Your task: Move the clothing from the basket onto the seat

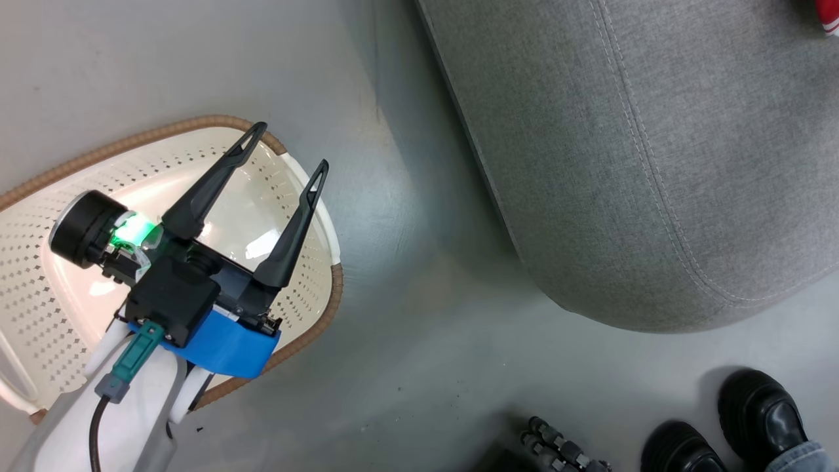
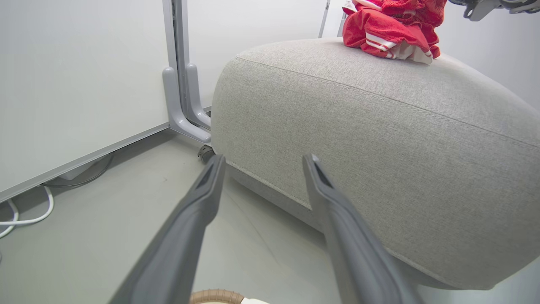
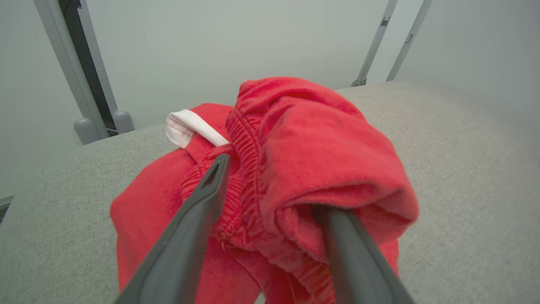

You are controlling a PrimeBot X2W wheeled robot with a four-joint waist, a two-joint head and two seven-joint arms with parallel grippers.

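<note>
The red clothing (image 3: pixel 312 143) lies bunched on the grey seat (image 3: pixel 455 169). My right gripper (image 3: pixel 272 185) stands open in the heap, and a fold of the fabric is draped over its right fingertip. The left wrist view shows the clothing (image 2: pixel 388 29) on top of the seat (image 2: pixel 379 147), and in the head view a red sliver (image 1: pixel 831 16) shows at the top right corner. My left gripper (image 1: pixel 290 147) hangs open over the cream basket (image 1: pixel 59 282), nothing between its fingers (image 2: pixel 202 190). The part of the basket's inside that shows is bare.
A person's black shoes (image 1: pixel 721 426) stand on the floor at the lower right, near the seat's (image 1: pixel 655 164) front corner. A grey post foot (image 2: pixel 185 105) and white cables (image 2: pixel 29 215) lie by the wall left of the seat. The basket's brown rim (image 2: pixel 217 297) sits below my left fingers.
</note>
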